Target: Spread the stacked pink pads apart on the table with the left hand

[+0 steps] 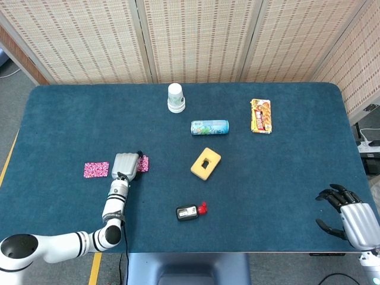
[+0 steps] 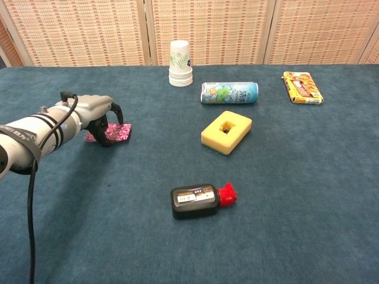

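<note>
Two pink patterned pads lie apart on the blue table. One pad (image 1: 96, 170) sits by itself left of my left hand (image 1: 124, 164). The other pad (image 1: 143, 163) pokes out from under that hand's right side. In the chest view my left hand (image 2: 96, 118) arches over this pad (image 2: 120, 131), fingers curled down at its far edge and thumb at its near edge, holding it against the table. The lone pad is hidden behind my forearm there. My right hand (image 1: 346, 212) hangs off the table's near right corner, fingers apart and empty.
A yellow sponge block (image 1: 205, 163) and a black bottle with a red cap (image 1: 190, 211) lie right of the pads. Farther back stand stacked paper cups (image 1: 176, 98), a lying can (image 1: 209, 127) and a snack packet (image 1: 260, 116). A cable trails along my left forearm.
</note>
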You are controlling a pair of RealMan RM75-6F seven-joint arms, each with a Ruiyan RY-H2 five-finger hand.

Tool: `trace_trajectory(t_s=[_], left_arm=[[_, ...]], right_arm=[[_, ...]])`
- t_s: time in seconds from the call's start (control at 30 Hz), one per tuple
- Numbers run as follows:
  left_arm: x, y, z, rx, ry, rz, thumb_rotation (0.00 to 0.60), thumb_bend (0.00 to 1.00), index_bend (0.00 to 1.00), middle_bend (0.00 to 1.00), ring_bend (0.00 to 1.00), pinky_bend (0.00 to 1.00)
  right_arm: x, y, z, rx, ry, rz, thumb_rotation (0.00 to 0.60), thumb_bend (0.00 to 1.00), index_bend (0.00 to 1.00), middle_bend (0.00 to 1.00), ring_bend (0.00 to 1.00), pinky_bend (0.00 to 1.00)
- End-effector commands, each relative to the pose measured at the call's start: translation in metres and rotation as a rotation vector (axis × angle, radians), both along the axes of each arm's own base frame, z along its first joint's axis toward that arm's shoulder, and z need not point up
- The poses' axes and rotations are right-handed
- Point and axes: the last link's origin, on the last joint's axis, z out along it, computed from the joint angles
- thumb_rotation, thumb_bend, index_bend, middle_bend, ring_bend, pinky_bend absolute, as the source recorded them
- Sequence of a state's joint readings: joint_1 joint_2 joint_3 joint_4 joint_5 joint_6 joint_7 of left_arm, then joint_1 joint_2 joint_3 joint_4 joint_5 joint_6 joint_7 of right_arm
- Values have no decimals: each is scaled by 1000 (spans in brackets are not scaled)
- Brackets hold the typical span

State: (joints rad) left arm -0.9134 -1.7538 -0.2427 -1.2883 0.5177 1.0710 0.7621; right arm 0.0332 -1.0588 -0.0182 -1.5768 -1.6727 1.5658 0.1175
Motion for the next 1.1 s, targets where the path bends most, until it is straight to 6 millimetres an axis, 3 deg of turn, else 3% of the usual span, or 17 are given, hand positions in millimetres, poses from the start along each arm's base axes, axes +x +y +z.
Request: trace_trajectory(t_s=[0.03,0.4,0.77,1.1], left_arm=[[-3,-3,4,12,-5,-13,600,364,408,836,923,848],[-27,-28,31,62,39,-62,600,364,422,845,926,851],[-75,-79,61,94,54,-24,600,364,423,846,931,853],[-123,-94,70,80,89,71,600,365,423,845,931,853]], right_arm=[[0,0,0,0,0,0,600,93,399,335,187,306],[0,-1,0,2,-1,-4,600,93,399,335,187,306],[0,-1,1,-3,-4,0,600,93,399,335,187,306],[0,0,0,-5,-3,-1,600,92,399,335,187,306]])
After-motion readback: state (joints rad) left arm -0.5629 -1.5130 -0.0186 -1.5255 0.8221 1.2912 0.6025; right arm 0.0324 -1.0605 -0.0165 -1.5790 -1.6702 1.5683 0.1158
